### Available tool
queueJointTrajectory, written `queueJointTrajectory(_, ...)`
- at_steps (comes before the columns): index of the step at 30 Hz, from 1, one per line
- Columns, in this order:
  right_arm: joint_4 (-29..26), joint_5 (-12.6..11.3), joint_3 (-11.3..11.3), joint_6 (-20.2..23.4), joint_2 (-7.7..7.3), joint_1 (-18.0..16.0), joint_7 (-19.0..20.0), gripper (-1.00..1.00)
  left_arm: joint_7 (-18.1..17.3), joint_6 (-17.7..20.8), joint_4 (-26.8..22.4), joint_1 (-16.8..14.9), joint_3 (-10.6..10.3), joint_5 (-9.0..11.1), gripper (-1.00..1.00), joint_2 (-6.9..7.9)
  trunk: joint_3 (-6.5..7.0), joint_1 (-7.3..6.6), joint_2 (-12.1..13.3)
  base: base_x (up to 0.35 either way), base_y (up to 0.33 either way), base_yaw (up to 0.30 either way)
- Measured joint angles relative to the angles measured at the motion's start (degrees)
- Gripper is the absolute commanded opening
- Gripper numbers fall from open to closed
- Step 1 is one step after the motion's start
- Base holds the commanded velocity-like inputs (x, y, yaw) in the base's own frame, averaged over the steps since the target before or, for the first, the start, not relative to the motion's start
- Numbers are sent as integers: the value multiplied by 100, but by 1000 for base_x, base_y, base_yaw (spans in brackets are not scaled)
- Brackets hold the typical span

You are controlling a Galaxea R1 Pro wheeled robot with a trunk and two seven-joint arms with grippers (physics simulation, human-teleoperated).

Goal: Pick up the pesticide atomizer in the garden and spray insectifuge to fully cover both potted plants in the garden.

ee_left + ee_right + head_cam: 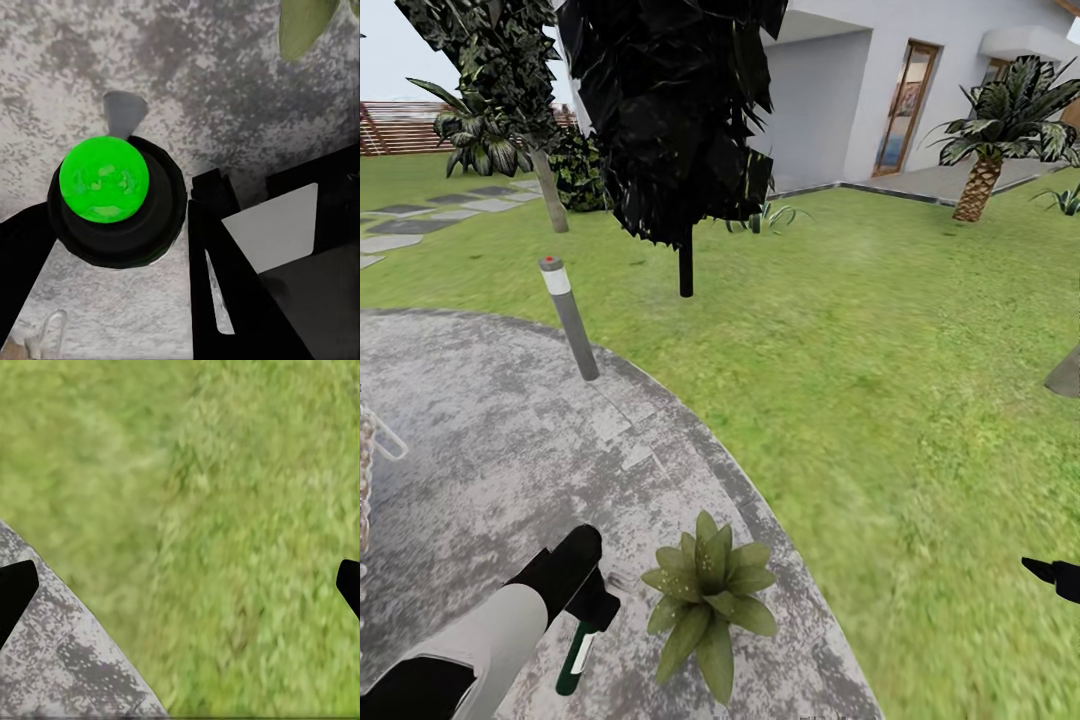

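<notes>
Evidently the left gripper (pixel 592 608) is clamped on the pesticide atomizer (pixel 575 655), the bottle hanging below it over the patio (pixel 480 440) just beside one potted plant (pixel 705 597), probably so the spray can reach the leaves. The left wrist view adds the bottle end-on as a bright green disc (pixel 105 178); the right wrist view shows the right gripper (pixel 180 585) spread wide, empty, over lawn (pixel 247 510).

Head view – high, facing down over patio (pixel 480 440) and lawn (pixel 880 330); wrist views – close, facing down, sharing patio (pixel 67 667).
</notes>
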Motion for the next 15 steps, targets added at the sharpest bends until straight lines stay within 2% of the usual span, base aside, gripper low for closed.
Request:
queueJointTrajectory(5, -4, 3, 1, 0, 0, 0, 0, 100, 2, -12, -4, 0, 2, -39, -100, -93, 0, -1, 0, -95, 0, 3)
queueJointTrajectory(11, -4, 4, -1, 0, 2, 0, 0, 100, -3, -9, -5, 1, 21, -38, -100, -95, -3, -2, 0, -6, 2, 75)
queueJointTrajectory(15, -3, 4, -1, -2, 0, 0, 0, 100, -7, 9, -5, 0, 38, -24, -100, -99, -4, -2, 0, 0, 108, 8)
